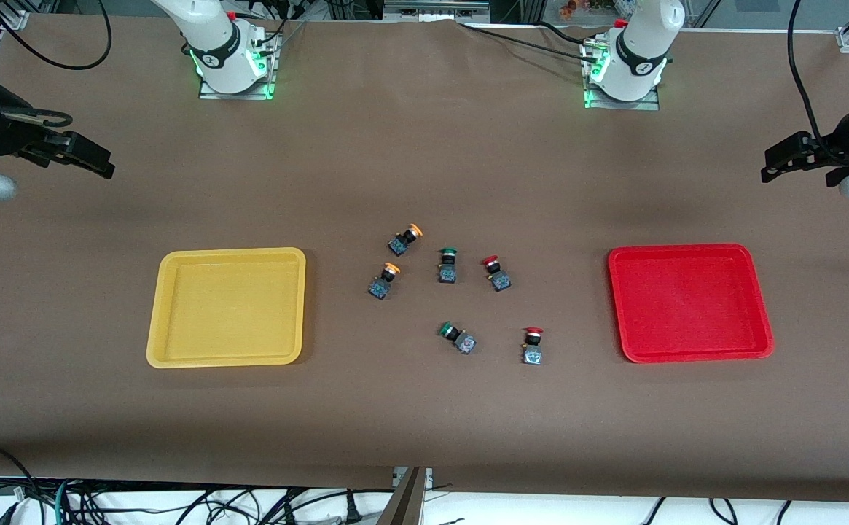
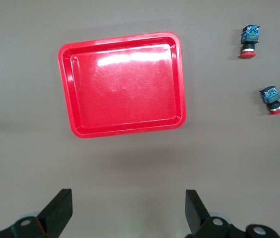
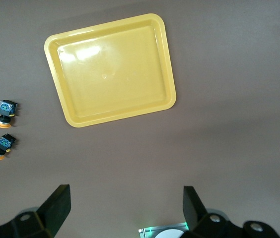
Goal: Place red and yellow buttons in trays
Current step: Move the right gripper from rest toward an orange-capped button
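Two yellow-capped buttons and two red-capped buttons lie on the table between the empty yellow tray and the empty red tray. My left gripper is open and empty, up in the air at the left arm's end; its wrist view shows its own gripper, the red tray and both red buttons. My right gripper is open and empty at the right arm's end; its wrist view shows its own gripper, the yellow tray and both yellow buttons.
Two green-capped buttons lie among the others in the middle of the table. The arm bases stand at the table edge farthest from the front camera. Cables hang off the edge nearest that camera.
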Tool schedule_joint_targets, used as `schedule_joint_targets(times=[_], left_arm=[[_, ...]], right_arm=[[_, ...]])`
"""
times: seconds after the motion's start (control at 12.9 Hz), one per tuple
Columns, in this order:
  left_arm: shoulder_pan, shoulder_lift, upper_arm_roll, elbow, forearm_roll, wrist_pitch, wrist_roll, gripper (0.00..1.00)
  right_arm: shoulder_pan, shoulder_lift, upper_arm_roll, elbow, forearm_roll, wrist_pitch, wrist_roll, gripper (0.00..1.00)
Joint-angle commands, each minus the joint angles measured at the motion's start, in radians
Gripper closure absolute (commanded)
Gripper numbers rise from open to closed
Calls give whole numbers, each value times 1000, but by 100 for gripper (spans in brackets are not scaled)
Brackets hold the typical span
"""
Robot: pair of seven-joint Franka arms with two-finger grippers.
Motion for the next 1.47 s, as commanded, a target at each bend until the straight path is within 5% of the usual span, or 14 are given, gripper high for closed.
schedule_joint_targets(times=[0.0, 0.77, 1.16, 1.39], left_arm=[[8, 2, -4, 20, -27, -22, 2, 0], [-2, 2, -12, 20, -29, -23, -1, 0], [-2, 4, -12, 20, -30, -22, -1, 0], [6, 4, -10, 20, -50, -23, -1, 0]], right_arm=[[-6, -1, 7, 18, 7, -21, -15, 0], [-8, 21, 7, 18, 5, -18, -61, 0], [-3, 123, 9, 4, -14, -7, -58, 0], [67, 273, 18, 4, 10, 155, 117, 0]])
